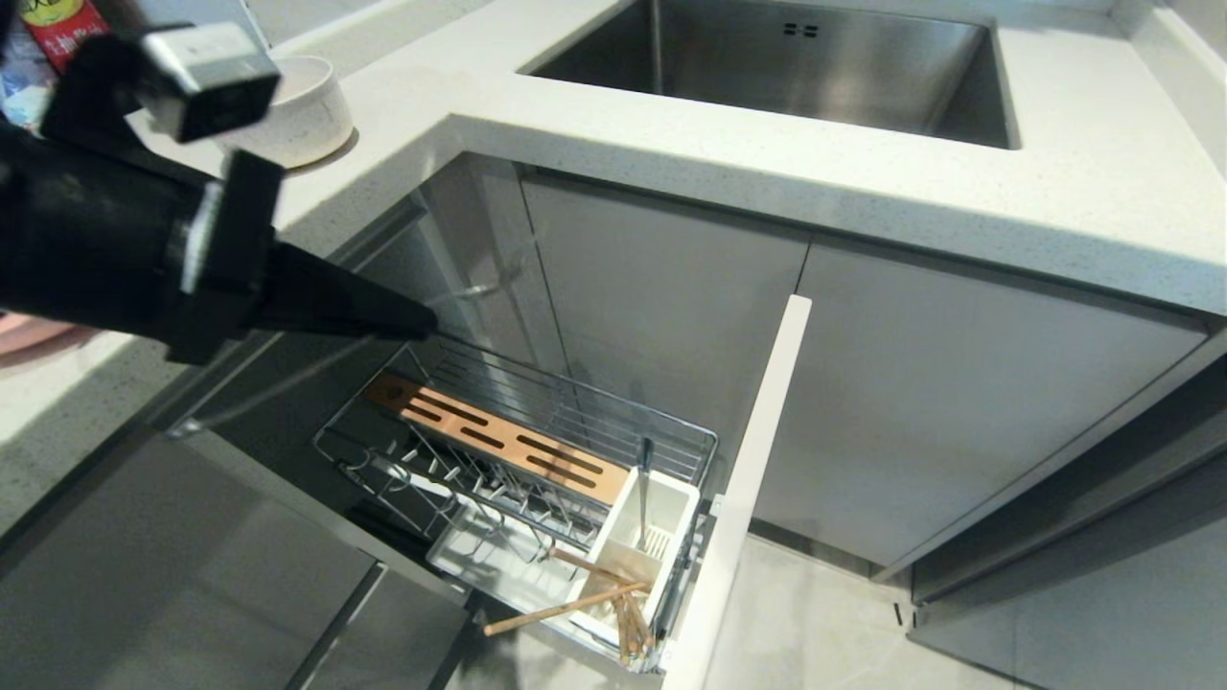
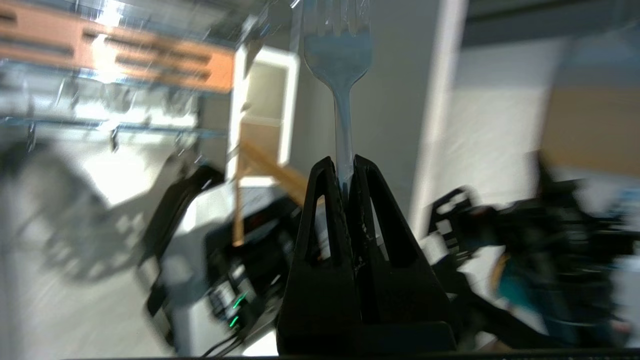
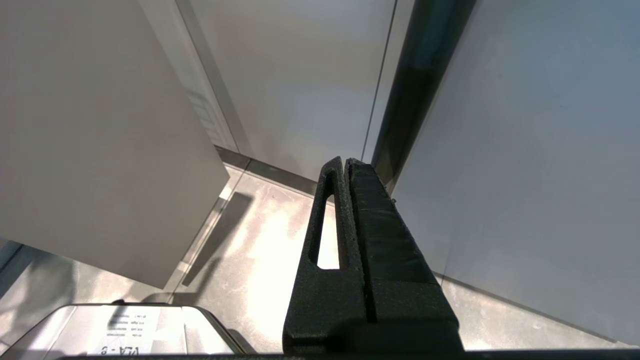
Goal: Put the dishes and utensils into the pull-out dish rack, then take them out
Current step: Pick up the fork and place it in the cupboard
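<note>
- one slim silver metal fork [image 2: 337, 60], flat handle pinched between the two black wedge-shaped fingers of the left gripper [image 2: 345, 165], tines pointing away from the wrist. In the head view it's only a faint blur past the fingertips.
- left gripper [image 1: 422, 324] hangs in the air over the back end of the pull-out dish rack [image 1: 594, 407], jaws clamped on the fork handle.
- one rack: chrome wire basket, white plastic tray underneath, pulled out from under the counter with its narrow cabinet front [image 1: 743, 489] showing edge-on.
- one slotted wooden strip [image 1: 498, 439] across the top of the rack, warm brown, five long slots that I can count.
- one white plastic utensil caddy [image 1: 647, 546], boxy, at the front end of the rack beside the cabinet front.
- light wooden chopsticks [image 1: 566, 608] lie loose and crossed at the caddy, one poking out over the tray edge. Can't count them for sure.
- one small cream-white speckled bowl [image 1: 305, 110], round, up on the pale speckled stone counter [image 1: 1054, 192], partly behind the left arm.
- one square steel sink [image 1: 796, 67] set in that counter.
- right gripper [image 3: 345, 165] down by the floor and smooth grey cabinet doors, fingers pressed together, nothing in them.
</note>
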{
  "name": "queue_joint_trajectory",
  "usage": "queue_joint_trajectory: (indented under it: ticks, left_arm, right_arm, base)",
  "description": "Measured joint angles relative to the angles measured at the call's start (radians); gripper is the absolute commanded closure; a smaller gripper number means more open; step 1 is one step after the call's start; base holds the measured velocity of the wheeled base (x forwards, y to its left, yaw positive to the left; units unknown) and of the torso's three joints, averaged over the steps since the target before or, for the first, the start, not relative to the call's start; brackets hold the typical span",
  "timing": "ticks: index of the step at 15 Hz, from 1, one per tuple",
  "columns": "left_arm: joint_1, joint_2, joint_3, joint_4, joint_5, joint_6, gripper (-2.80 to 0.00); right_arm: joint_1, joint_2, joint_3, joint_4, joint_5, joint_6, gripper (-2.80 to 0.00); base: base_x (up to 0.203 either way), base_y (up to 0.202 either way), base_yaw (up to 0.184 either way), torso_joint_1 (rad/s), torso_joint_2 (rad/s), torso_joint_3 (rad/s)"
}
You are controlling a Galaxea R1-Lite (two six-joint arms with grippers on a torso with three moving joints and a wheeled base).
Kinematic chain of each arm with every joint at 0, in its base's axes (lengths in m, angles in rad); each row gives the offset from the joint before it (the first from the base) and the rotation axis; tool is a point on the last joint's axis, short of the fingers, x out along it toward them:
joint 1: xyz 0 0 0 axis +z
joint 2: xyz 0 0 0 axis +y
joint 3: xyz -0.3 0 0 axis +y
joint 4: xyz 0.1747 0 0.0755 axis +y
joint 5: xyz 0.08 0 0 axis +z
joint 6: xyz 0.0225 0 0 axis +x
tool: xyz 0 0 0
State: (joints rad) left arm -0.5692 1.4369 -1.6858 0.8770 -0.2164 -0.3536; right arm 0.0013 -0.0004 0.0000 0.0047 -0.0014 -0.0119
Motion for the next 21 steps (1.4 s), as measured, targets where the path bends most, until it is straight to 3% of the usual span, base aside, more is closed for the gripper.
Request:
queue_joint_trajectory:
  ticks: [2, 5, 8, 12, 21]
  left_arm:
    - [-0.055, 0.064, 0.039, 0.005, 0.086, 0.002, 0.00]
    - [-0.089, 0.163, 0.057, 0.061, 0.138, 0.007, 0.00]
    - [-0.121, 0.243, 0.047, 0.103, 0.142, -0.010, 0.00]
    - [-0.149, 0.325, -0.011, 0.168, 0.144, -0.100, 0.00]
    - [-0.170, 0.467, -0.074, 0.188, 0.121, -0.162, 0.00]
  right_arm:
    - [0.000, 0.000, 0.000, 0.000, 0.000, 0.000, 0.00]
    - [0.000, 0.000, 0.000, 0.000, 0.000, 0.000, 0.00]
    - [0.000, 0.000, 0.000, 0.000, 0.000, 0.000, 0.00]
    - [0.000, 0.000, 0.000, 0.000, 0.000, 0.000, 0.00]
    - [0.000, 0.000, 0.000, 0.000, 0.000, 0.000, 0.00]
  base:
    - [0.000, 0.000, 0.000, 0.000, 0.00, 0.000]
    - [0.000, 0.000, 0.000, 0.000, 0.00, 0.000]
    - [0.000, 0.000, 0.000, 0.000, 0.00, 0.000]
    - [0.000, 0.000, 0.000, 0.000, 0.00, 0.000]
    - [0.000, 0.000, 0.000, 0.000, 0.00, 0.000]
